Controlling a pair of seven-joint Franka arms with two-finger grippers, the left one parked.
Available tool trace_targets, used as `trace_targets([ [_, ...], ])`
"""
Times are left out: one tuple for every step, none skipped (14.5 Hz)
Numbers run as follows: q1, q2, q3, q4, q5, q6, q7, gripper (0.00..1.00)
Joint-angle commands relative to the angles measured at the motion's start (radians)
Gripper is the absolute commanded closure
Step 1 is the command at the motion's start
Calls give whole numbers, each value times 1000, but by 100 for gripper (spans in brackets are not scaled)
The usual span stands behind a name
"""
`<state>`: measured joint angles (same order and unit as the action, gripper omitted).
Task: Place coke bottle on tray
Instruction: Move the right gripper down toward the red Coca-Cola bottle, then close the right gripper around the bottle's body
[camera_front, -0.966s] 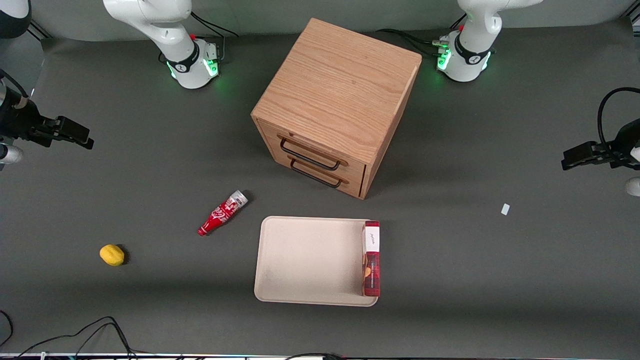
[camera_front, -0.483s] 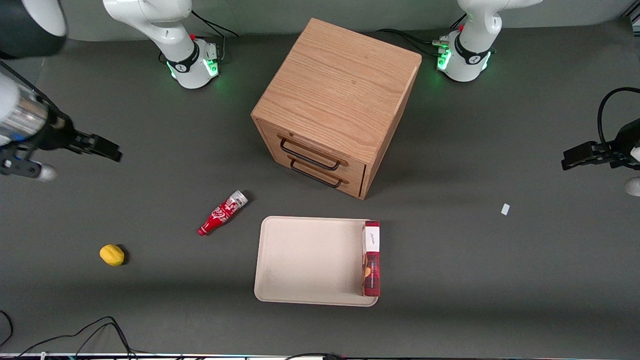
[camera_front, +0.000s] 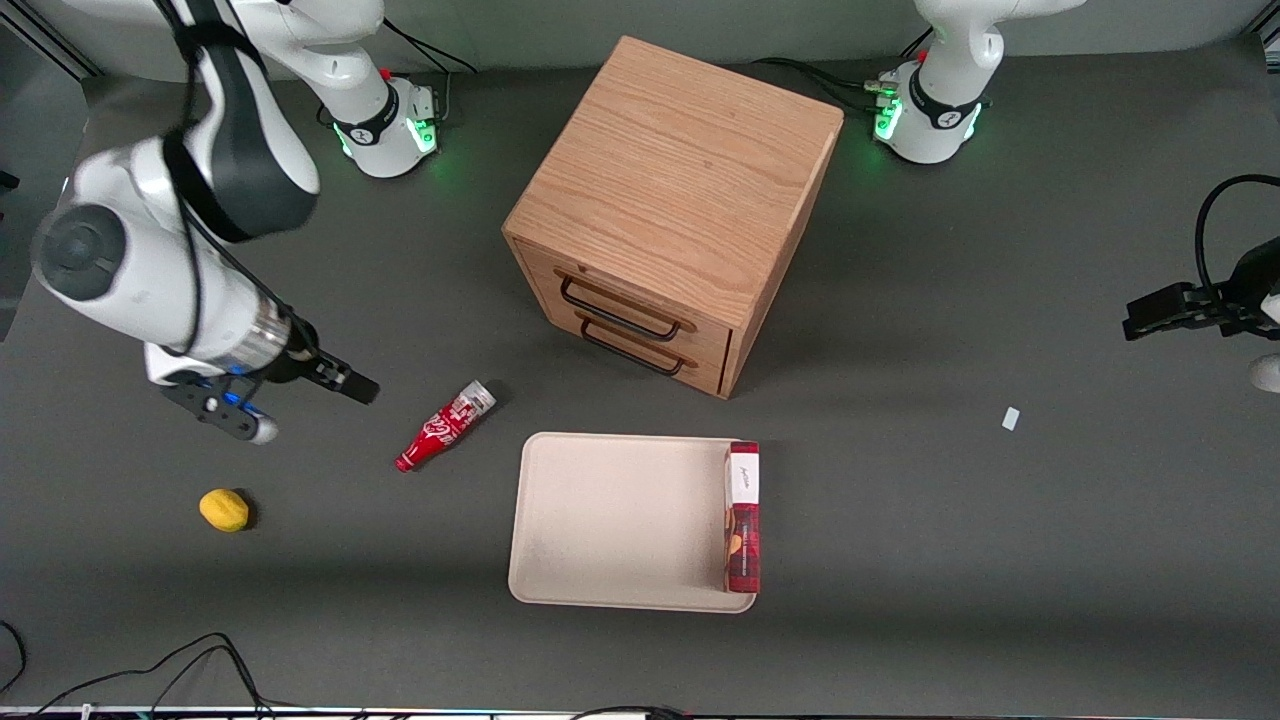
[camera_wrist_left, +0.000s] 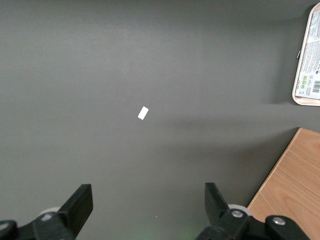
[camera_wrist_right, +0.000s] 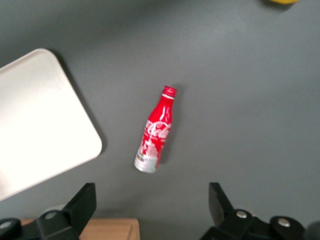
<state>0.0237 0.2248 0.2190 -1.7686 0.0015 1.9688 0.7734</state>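
Red and glossy, the coke bottle lies on its side on the dark surface, just beside the tray at the working arm's end of it, not touching the rim. Its silver base points toward the wooden drawer cabinet and its capped neck points away, toward the lemon. The tray holds only a long red box, lying along its edge toward the parked arm's end.

The hand hangs above the surface near the bottle, on the side away from the tray, with its fingers spread wide and nothing between them; the wrist camera looks straight down on the bottle.

The bottle looks small, light and rigid, but its smooth round body would probably roll or slip under a skewed pinch. The best hold seems to be across the widest part of the body, fingers square to its long axis, avoiding the tapered neck.
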Motion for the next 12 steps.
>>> trace_targets([
  [18, 63, 14, -74, -69, 142, 136, 0],
  [22, 95, 14, -80, -102, 180, 192, 0],
  [25, 131, 16, -83, -113, 214, 237, 0],
  [31, 160, 22, -98, -114, 257, 268, 0],
  [36, 178, 23, -113, -115, 296, 299, 0],
  [41, 200, 23, -118, -121, 317, 320, 0],
  [42, 221, 23, -118, -139, 330, 331, 0],
  [42, 241, 23, -127, -149, 358, 345, 0],
  [42, 258, 23, -143, -150, 395, 351, 0],
  [41, 274, 23, -150, -152, 421, 353, 0],
  [39, 286, 23, -150, -158, 424, 353, 0],
  [36, 298, 23, -152, -163, 426, 354, 0],
])
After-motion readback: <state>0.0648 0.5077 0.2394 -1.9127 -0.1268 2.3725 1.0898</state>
